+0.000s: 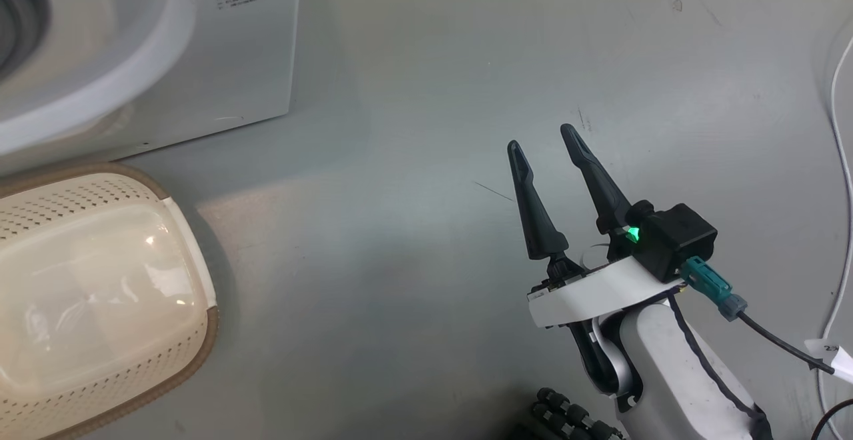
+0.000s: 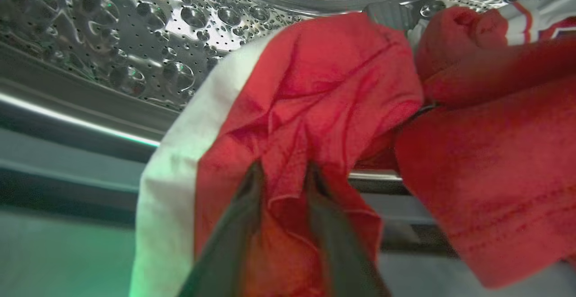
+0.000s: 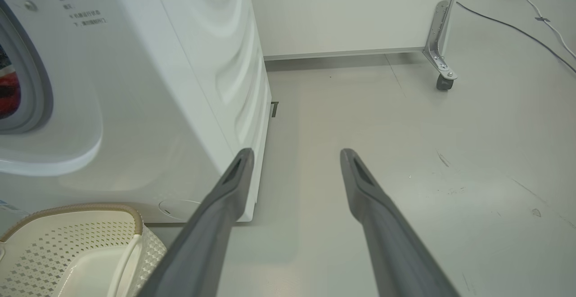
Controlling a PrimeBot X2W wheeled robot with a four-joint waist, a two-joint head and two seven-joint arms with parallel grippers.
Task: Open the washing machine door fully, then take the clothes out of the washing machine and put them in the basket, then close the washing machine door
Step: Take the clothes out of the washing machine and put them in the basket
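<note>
The clothes [image 2: 324,85] lie bunched in the mouth of the washing machine [image 3: 180,85]. Their length runs side to side across the left wrist view, with a white band along the left edge, and part of them drapes over the lip of the perforated drum [image 2: 148,40]. The left hand [image 2: 283,168] is clamped on them — its two fingers are drawn close on a fold of red fabric. The basket [image 1: 212,320] stands on the floor just in front of the machine, its glossy cream bottom in plain sight. The right hand [image 1: 541,139] hangs over the floor beside the machine's front corner — fingers spread apart, holding nothing.
</note>
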